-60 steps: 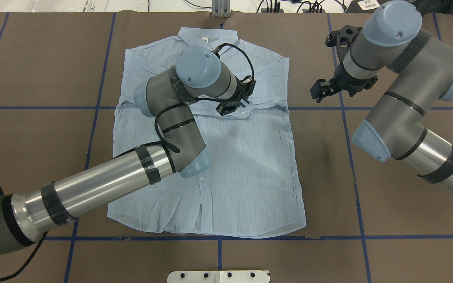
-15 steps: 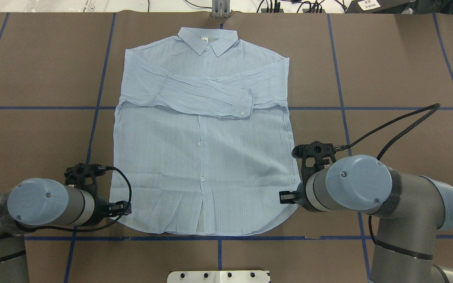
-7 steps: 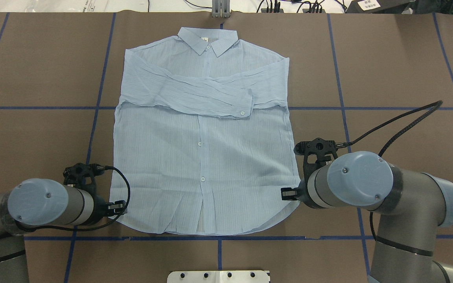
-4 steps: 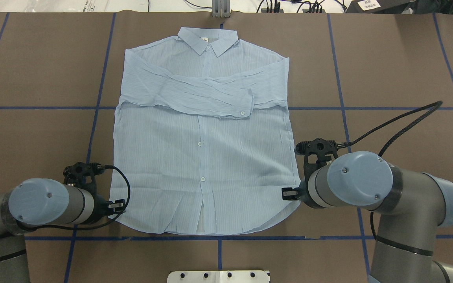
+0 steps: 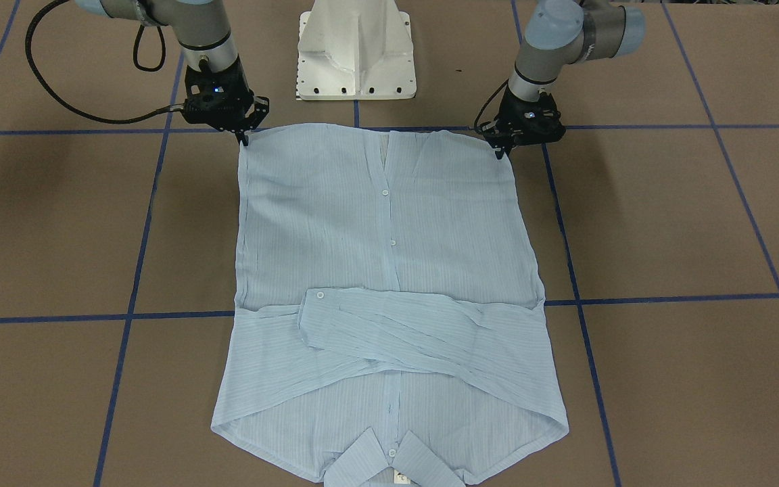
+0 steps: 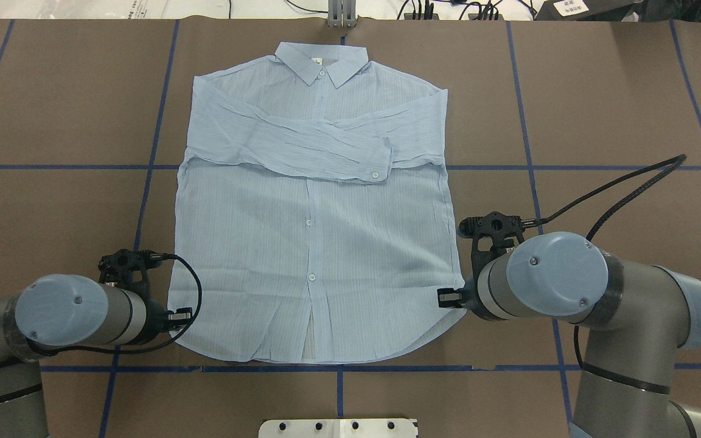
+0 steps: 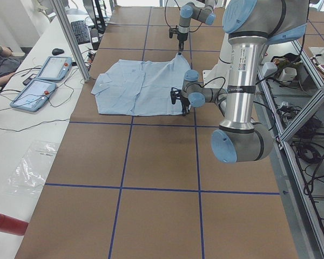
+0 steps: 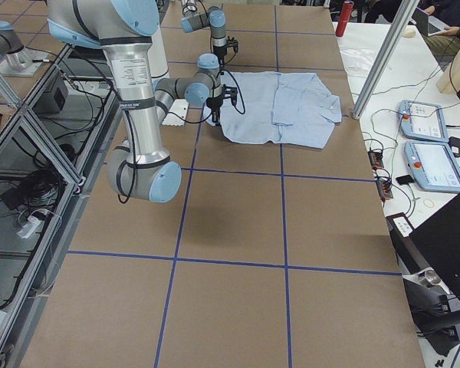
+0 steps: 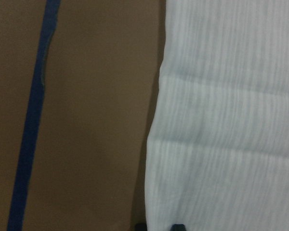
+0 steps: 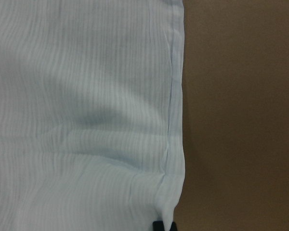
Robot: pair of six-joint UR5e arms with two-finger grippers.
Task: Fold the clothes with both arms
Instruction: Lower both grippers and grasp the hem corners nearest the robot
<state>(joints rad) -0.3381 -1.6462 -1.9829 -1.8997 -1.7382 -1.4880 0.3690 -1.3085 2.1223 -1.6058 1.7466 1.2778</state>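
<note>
Pale blue and finely striped, the shirt point(image 6: 314, 243) lies flat and face-up in the middle of the brown desk point(image 6: 600, 121). Its sleeves point(image 6: 320, 149) are crossed over the chest and its collar point(image 6: 321, 61) is at the far edge, away from the robot. The long axis runs straight out from the robot, from hem point(image 6: 326, 359) to collar. The left end effector point(image 6: 179, 316) sits at the hem's left corner and the right end effector point(image 6: 448, 298) at its right corner, the left low against the desk and the right raised a little above it. In each wrist view the cloth's side edge runs down to the dark fingertips at the bottom of the frame, and the right tips look drawn together on it, while the left ones are still closing. I judge just the right one to be pinched on the shirt's corner, though the contact itself is only partly in view. From both end effectors, all the rest of the garment lies forward, toward the collar. Neither arm is nearer; they stand level with each other across the width. The likely next move is to lift the two corners and carry the hem forward along that axis, and it needs the arms to keep pace with each other, or the thin fabric will skew.
</note>
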